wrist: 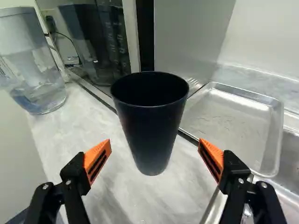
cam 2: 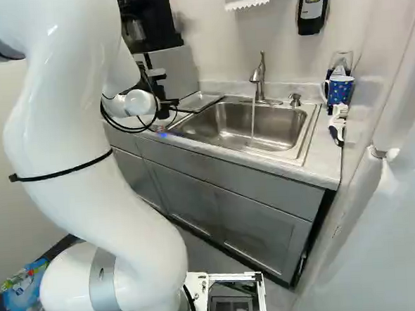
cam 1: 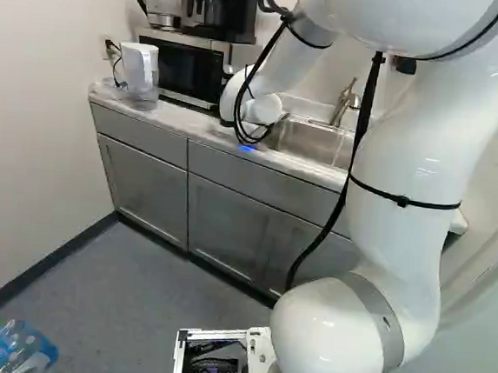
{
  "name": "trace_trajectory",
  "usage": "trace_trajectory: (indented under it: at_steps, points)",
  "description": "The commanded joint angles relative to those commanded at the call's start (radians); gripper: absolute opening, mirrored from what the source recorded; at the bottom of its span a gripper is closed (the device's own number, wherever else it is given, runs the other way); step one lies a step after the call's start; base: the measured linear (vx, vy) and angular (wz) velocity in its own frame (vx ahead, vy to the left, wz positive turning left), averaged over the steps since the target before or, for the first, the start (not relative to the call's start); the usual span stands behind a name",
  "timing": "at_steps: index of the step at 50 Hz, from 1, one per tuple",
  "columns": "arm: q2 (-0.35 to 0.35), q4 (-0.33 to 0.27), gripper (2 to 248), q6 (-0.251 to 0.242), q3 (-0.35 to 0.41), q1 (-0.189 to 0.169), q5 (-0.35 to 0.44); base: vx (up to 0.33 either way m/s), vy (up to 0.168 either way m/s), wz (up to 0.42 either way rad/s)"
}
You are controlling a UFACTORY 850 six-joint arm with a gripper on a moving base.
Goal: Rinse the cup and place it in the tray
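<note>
The cup (wrist: 150, 123) stands upright on the desk (wrist: 70, 123), mouth up and base down. Its long axis is vertical, the body tapering from a broad rim to a narrower foot.

The tool (cam 2: 168, 105) is beside the near end of the sink (cam 2: 262, 131). In the wrist view the tool (wrist: 154, 145) is wide, its orange pads (wrist: 97, 160) well apart, one toward each side of the cup and neither touching it. The cup stands just ahead, centred on the gap.

The tray (wrist: 233, 121) lies flat near the cup, on the sink side. The pitcher (wrist: 32, 60) stands on the opposite side, and the microwave (cam 1: 189, 70) is behind the cup. In the right base view, a thin stream of water (cam 2: 253, 121) falls from the faucet (cam 2: 259, 75) into the sink.
</note>
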Motion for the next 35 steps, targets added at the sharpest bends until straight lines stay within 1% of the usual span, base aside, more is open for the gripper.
trace_trajectory:
  at_steps: [22,34,35]
  points:
    - [-0.038,0.0,247,0.0,-0.043,-0.004,0.0,0.0,0.0,0.0]
    - [-0.041,0.0,247,0.0,-0.047,-0.003,0.0,0.0,0.0,0.0]
    - [-0.041,0.0,239,0.0,-0.047,-0.003,0.0,0.0,0.0,0.0]
